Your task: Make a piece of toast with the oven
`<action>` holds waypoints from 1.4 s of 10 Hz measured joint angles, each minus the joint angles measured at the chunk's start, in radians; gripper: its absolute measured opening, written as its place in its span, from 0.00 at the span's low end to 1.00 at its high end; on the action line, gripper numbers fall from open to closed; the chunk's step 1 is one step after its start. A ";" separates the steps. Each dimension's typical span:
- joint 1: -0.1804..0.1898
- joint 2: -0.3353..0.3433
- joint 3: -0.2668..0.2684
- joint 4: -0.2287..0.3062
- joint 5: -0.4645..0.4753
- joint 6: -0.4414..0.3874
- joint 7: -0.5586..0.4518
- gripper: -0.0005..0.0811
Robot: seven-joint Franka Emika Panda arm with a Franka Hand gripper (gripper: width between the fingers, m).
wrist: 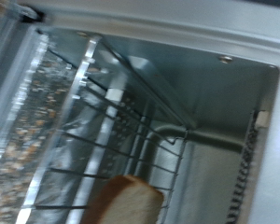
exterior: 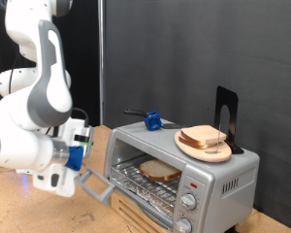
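The silver toaster oven (exterior: 218,180) stands at the exterior view's right with its glass door (exterior: 136,199) folded down open. One piece of toast (exterior: 160,171) lies on the wire rack inside. It also shows in the wrist view (wrist: 131,201), on the rack (wrist: 93,140). My gripper (exterior: 80,177) is at the exterior view's left, close to the door's handle bar (exterior: 97,187). Its fingers do not show in the wrist view. Nothing shows between them.
A tan plate (exterior: 189,148) with more bread slices (exterior: 204,137) sits on the oven's top. A blue-and-black tool (exterior: 151,121) lies behind it, and a black upright stand (exterior: 226,115) is at the back right. Round knobs (exterior: 191,201) run down the oven's front. The table is wooden.
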 joint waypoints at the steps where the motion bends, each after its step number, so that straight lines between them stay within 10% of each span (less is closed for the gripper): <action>1: 0.014 -0.023 0.018 -0.015 0.001 0.001 0.000 1.00; 14: 0.087 -0.258 0.170 -0.132 0.069 0.116 0.148 1.00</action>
